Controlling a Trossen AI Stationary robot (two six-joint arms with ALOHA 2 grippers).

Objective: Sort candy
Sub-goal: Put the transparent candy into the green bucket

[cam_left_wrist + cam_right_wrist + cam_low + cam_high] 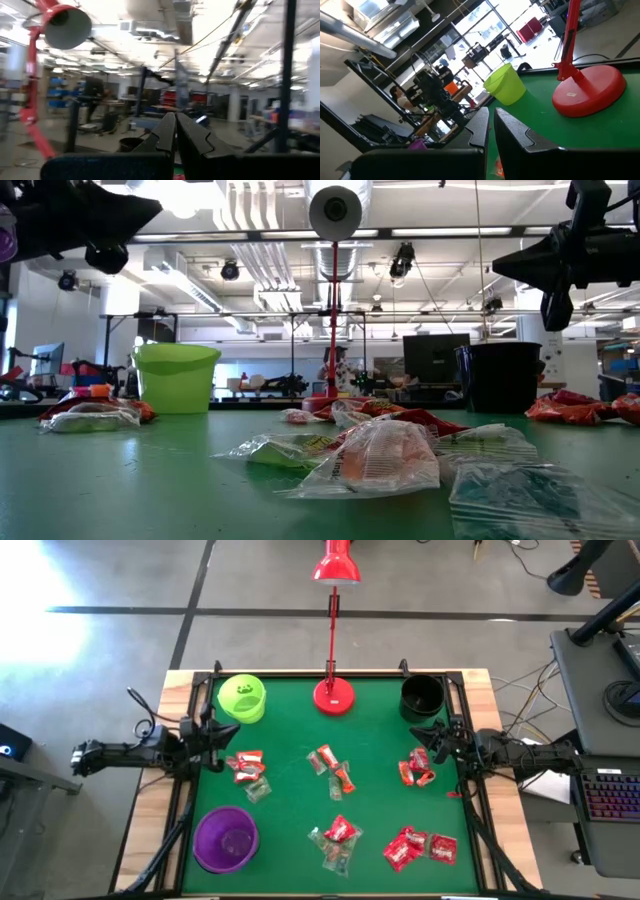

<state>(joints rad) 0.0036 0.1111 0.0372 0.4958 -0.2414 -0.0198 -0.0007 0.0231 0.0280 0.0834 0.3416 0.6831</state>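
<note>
Candy (340,832) in five clusters; three cups (242,698)

No legible text, brand, number or sign is present in any view. The candy (340,832) wrappers carry printed markings, but none can be read. A small pale label on the red lamp base (589,90) is likewise illegible.
</note>
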